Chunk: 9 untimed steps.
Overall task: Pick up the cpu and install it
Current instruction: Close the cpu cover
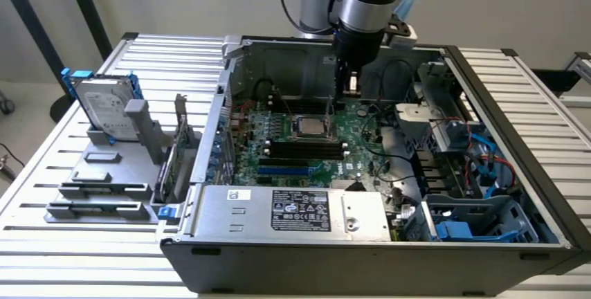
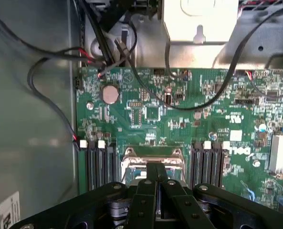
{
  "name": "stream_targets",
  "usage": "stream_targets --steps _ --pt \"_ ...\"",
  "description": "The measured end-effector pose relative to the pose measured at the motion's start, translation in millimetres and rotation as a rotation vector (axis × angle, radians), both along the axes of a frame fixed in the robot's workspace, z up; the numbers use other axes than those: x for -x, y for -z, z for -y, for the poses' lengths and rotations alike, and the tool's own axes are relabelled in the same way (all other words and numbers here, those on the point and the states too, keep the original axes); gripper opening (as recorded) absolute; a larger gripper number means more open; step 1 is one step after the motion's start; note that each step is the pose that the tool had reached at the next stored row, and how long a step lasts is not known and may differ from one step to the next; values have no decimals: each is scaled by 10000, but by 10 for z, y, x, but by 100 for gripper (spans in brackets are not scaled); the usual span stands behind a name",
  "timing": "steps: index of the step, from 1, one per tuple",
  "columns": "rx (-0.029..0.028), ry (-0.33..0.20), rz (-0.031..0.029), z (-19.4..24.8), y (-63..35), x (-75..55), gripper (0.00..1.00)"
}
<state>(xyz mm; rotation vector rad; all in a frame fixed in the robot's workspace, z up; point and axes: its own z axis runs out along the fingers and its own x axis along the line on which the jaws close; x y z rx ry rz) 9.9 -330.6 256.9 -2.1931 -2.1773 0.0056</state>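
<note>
Black fingers (image 2: 147, 195) are pressed together, near the socket (image 2: 153, 153). The cpu (image 1: 308, 128) seems to sit there, mid-board. It's small, light and easily hurt; hold its edges.

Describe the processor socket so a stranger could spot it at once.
Start at the open computer case on the slatted table and look at the green motherboard on its floor. Near the board's middle, close to the shut gripper, lies the processor socket: a square, shiny metal frame, unlike the long black slots beside it.
</note>
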Motion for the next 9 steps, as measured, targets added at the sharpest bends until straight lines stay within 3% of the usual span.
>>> stream_targets --steps 7,9 --pt "-3 -1 -16 28 0 274 11" --pt "-5 0 -44 42 1 310 11"
